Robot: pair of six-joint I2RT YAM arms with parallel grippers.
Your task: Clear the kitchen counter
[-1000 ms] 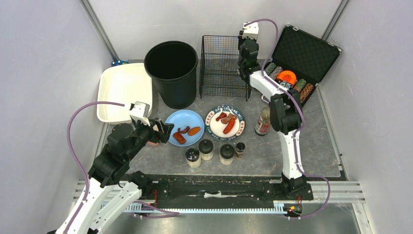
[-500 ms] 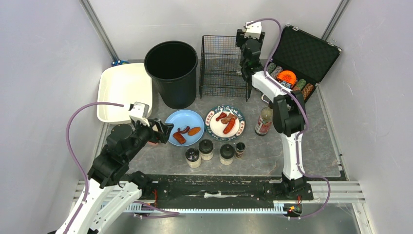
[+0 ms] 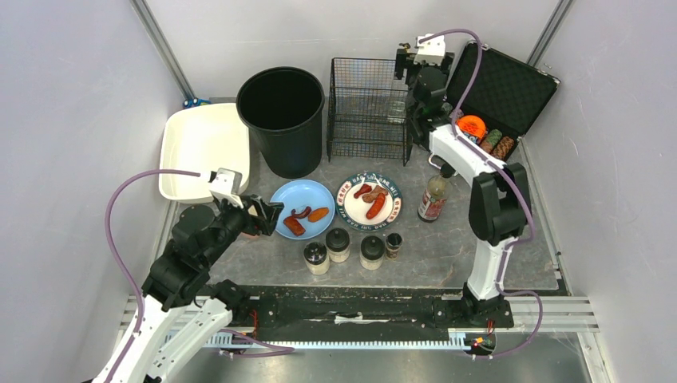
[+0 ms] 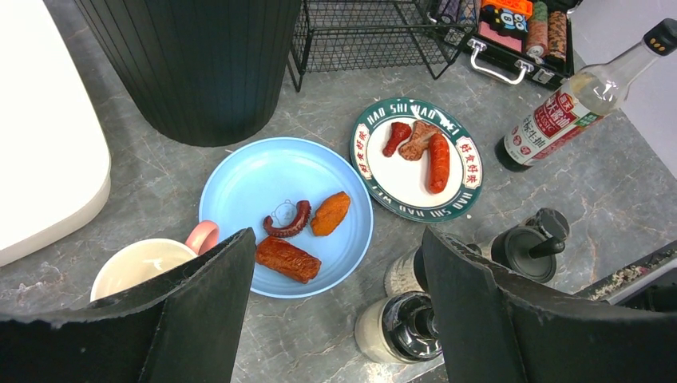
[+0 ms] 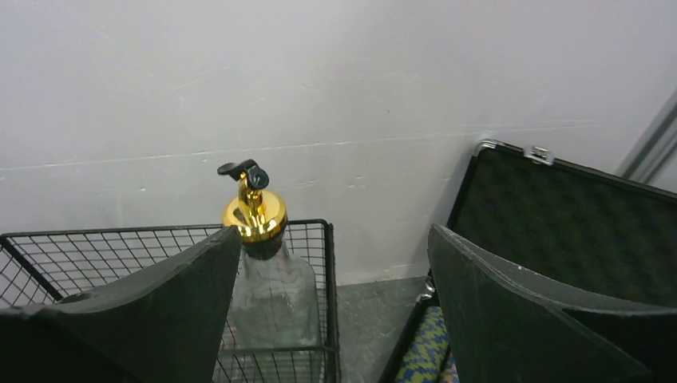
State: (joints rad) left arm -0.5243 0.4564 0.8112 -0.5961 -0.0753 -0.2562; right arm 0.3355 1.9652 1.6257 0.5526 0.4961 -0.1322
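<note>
The grey mottled stone-look worktop lies under everything, boxed in by white walls. Nearest stand four capped jars. Just behind them the left gripper is spread wide, grasping nothing, at the edge of a blue plate of three food pieces. A second plate, lettered "HAO SHI", carries three more. One red-labelled bottle stands beside it. Farthest, the right gripper gapes empty before a wire basket.

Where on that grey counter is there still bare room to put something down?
Bare kitchen counter lies between the sauce bottle and the right edge, before the open case, and in a thin strip between the jars and the black rail. The middle is crowded: blue plate, patterned plate and jars close together.
</note>
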